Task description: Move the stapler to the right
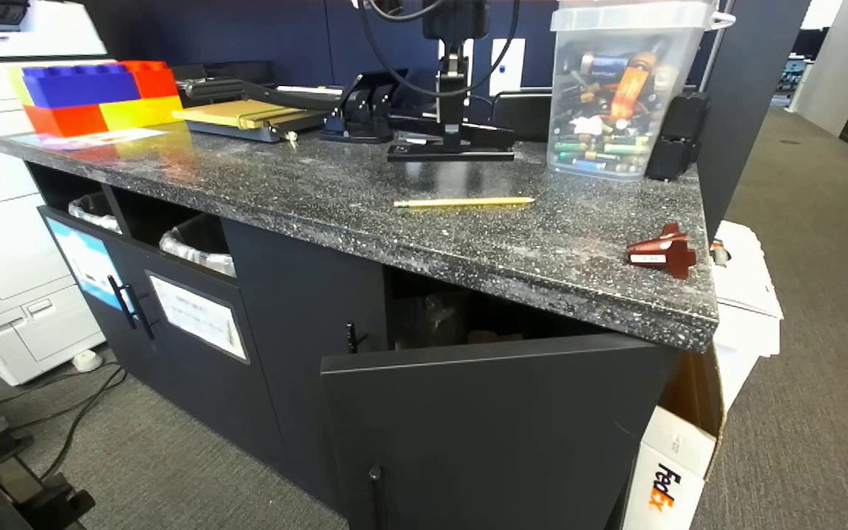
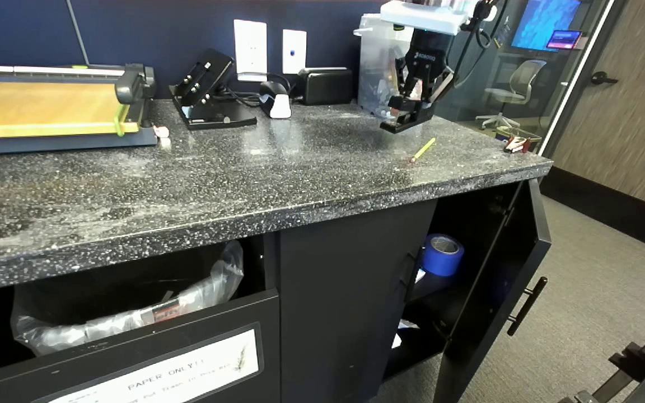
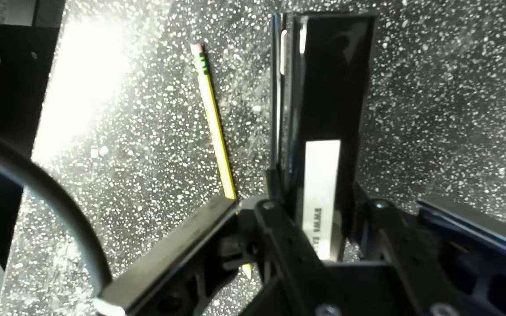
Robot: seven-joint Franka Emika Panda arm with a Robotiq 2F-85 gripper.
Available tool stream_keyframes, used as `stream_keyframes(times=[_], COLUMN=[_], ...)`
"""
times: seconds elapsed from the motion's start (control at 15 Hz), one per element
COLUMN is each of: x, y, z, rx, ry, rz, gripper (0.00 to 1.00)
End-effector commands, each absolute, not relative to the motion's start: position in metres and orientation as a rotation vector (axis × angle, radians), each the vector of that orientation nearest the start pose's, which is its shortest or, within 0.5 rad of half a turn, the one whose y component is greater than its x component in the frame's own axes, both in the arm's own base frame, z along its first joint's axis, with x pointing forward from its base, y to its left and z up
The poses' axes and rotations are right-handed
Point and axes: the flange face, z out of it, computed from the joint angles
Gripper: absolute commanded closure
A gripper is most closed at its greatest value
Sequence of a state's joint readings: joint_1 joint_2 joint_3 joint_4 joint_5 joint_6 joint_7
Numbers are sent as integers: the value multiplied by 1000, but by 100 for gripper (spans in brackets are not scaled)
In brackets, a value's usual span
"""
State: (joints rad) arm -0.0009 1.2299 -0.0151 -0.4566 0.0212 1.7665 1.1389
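Note:
The black stapler [image 1: 451, 153] is at my gripper [image 1: 453, 134] over the counter in both exterior views. It also shows in an exterior view [image 2: 406, 120] under the gripper [image 2: 413, 103]. In the wrist view the stapler [image 3: 336, 83], with a white label on top, runs lengthwise away from the gripper [image 3: 316, 182]. One finger lies against each long side of it, and the gripper is shut on it. The stapler's near end is partly hidden by the fingers. Its base hangs above the counter.
A yellow pencil [image 1: 468, 202] lies in front of the stapler. A dark red staple remover [image 1: 663, 252] is near the counter's right end. A clear bin of batteries [image 1: 619, 103] and a black punch [image 2: 210, 89] stand behind. A cabinet door [image 1: 497, 427] hangs open below.

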Motion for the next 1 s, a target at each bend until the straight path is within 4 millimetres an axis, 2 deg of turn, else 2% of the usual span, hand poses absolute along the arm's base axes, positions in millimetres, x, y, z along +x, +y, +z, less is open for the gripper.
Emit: stream_keyframes(times=[0.0, 0.4, 0.93], x=[813, 811, 808], y=[-1, 7, 32], z=[295, 271, 259], rx=[-2595, -2664, -2889], ry=[1663, 1646, 1535], rz=[-89, -82, -157], gripper=[92, 92, 92])
